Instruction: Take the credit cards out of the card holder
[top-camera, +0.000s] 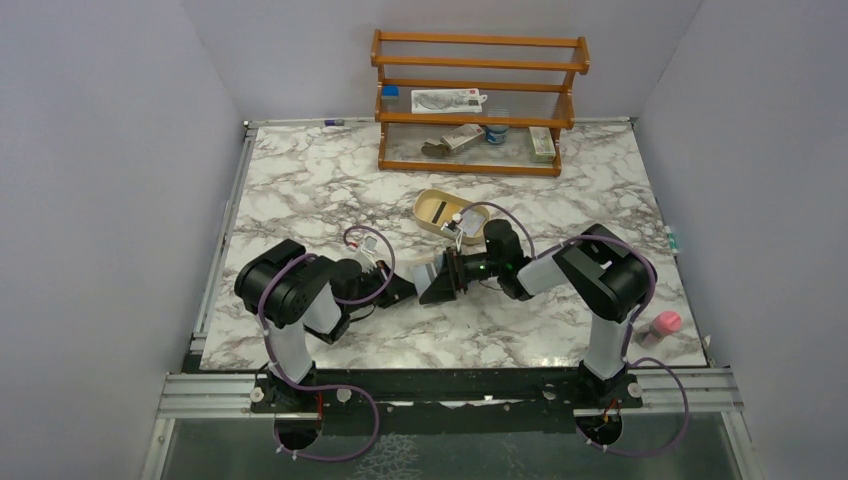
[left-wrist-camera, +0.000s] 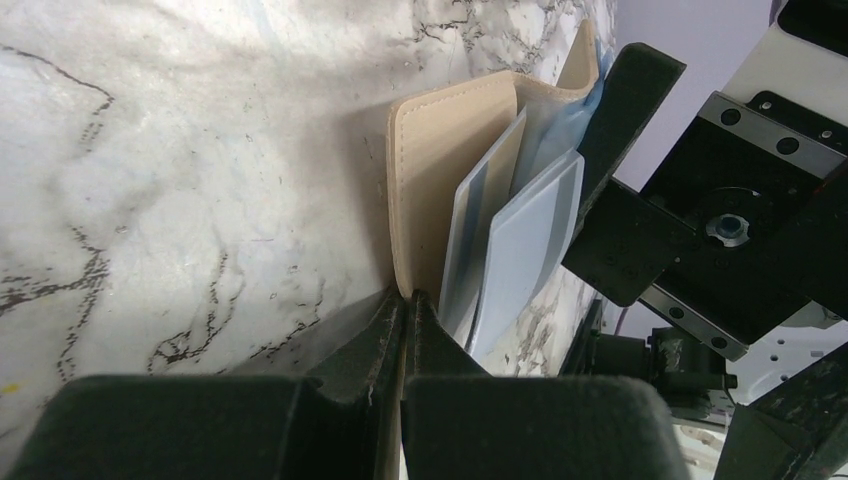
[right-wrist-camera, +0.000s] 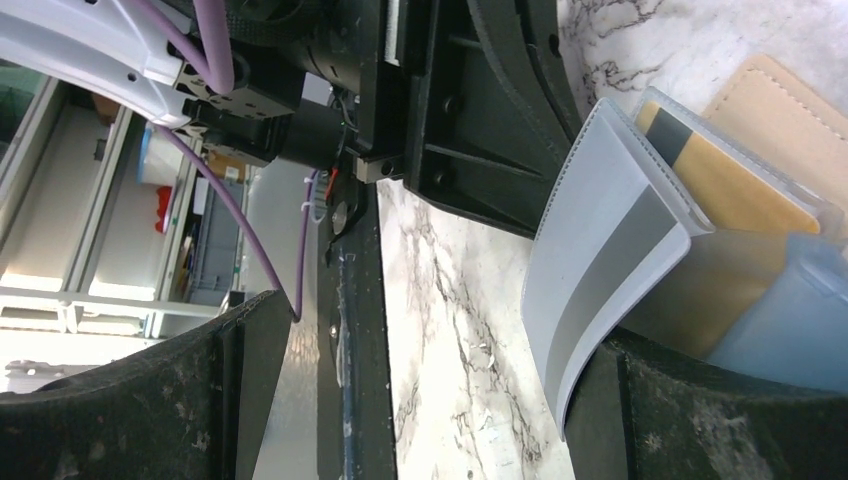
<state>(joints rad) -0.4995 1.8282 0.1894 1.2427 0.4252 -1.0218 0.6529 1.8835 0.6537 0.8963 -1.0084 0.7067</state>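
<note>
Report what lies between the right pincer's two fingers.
The right wrist view shows the whitish-grey card, sticking out of the card holder, inside the open right pincer, close to one finger; otherwise bare marble.

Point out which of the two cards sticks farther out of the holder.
The whitish-grey card with the darker grey band: it juts well out and is bowed. The yellow-orange card sits tucked inside the card holder.
</note>
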